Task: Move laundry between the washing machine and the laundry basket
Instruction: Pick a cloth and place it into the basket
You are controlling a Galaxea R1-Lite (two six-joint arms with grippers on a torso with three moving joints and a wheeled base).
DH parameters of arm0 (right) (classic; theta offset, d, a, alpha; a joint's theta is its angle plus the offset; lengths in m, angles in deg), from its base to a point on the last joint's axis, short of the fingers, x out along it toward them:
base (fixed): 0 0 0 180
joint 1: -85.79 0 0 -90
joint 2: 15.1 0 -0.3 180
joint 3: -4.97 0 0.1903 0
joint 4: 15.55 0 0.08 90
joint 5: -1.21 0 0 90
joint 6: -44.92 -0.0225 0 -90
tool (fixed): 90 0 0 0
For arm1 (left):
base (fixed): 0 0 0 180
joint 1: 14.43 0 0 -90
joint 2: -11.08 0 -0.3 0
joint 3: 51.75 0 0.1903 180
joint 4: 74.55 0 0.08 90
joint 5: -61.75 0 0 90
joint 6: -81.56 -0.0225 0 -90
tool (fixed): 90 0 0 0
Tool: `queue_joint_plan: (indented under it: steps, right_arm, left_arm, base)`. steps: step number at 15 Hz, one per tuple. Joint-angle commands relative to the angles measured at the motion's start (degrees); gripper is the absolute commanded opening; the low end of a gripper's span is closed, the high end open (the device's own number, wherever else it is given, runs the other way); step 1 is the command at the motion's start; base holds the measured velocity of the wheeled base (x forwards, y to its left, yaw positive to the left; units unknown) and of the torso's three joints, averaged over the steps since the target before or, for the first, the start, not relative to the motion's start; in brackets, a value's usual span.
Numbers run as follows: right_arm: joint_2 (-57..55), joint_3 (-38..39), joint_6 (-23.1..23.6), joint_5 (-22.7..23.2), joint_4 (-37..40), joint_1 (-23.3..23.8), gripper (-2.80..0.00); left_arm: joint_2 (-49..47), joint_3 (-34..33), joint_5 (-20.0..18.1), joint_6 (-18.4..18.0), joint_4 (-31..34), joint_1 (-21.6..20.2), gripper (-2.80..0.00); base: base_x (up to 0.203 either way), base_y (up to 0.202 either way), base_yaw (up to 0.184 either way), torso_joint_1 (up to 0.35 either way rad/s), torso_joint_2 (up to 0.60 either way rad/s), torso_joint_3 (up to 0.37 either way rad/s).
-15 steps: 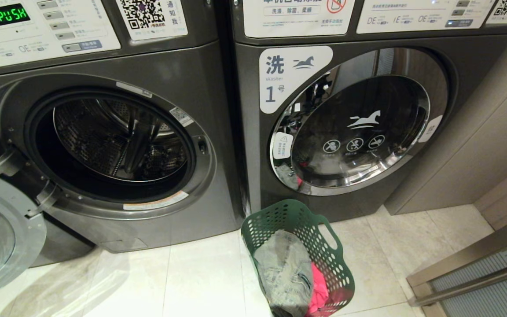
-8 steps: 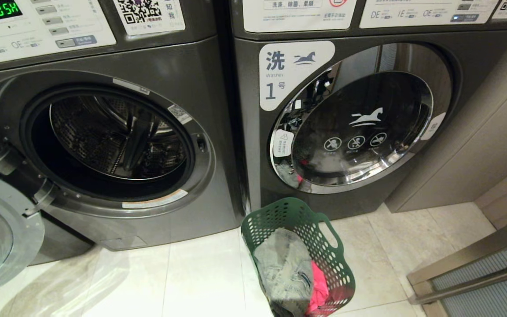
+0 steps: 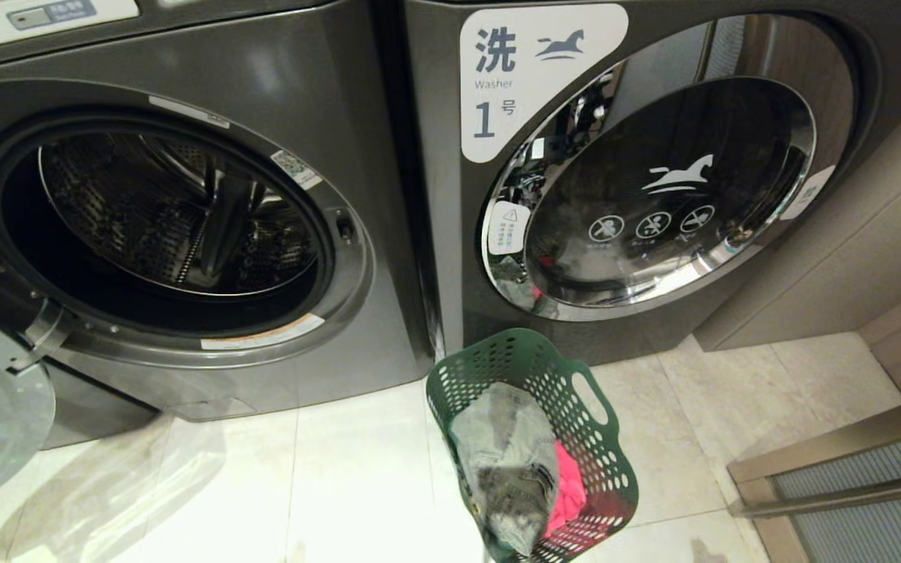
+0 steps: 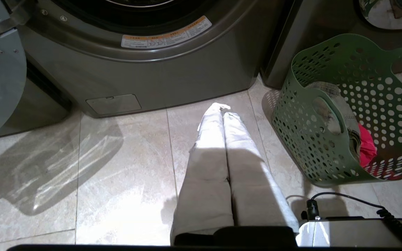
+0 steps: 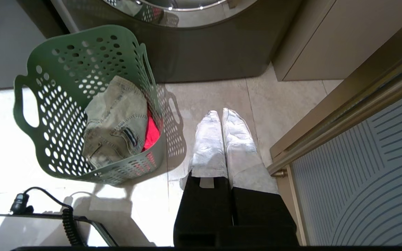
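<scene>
Both pincers hang pressed together over the floor, the laundry basket (image 3: 533, 438) at lower centre between them, nearer the right gripper (image 5: 221, 115) than the left gripper (image 4: 222, 109)

My left gripper (image 4: 223, 109): two long fingers wrapped in whitish fabric, black mount behind. Right gripper (image 5: 221, 113): same silvery-white wrap over black finger bodies. Base corner (image 4: 344, 230) is light grey w/ black coiled cable (image 4: 387, 214) and plug.
</scene>
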Motion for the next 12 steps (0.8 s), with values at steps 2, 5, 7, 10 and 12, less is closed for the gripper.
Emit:
queue_joint_plan:
  steps: [2,5,7,10,12]
  right_arm:
    - [-0.1,0.0,0.1,0.0,0.0,0.0,-2.80]
    - [-0.1,0.0,0.0,0.0,0.0,0.0,-2.80]
    - [-0.1,0.0,0.0,0.0,0.0,0.0,-2.80]
    - [-0.1,0.0,0.0,0.0,0.0,0.0,-2.80]
    - [-0.1,0.0,0.0,0.0,0.0,0.0,-2.80]
  left_arm:
    - [0.0,0.0,0.0,0.2,0.1,0.0,-2.80]
    - [-0.1,0.0,0.0,0.2,0.2,0.0,-2.80]
    - [0.0,0.0,0.0,0.2,0.2,0.0,-2.80]
    - [-0.1,0.0,0.0,0.2,0.2,0.0,-2.80]
    - [0.0,0.0,0.0,0.2,0.2,0.0,-2.80]
  base:
    - [0.000,0.000,0.000,0.009,0.00,-0.114]
    - [0.000,0.000,0.000,0.002,0.00,-0.015]
    - [0.000,0.000,0.000,0.000,0.00,0.000]
    - [0.000,0.000,0.000,0.000,0.00,0.000]
    - [-0.001,0.029,-0.005,0.003,0.00,-0.002]
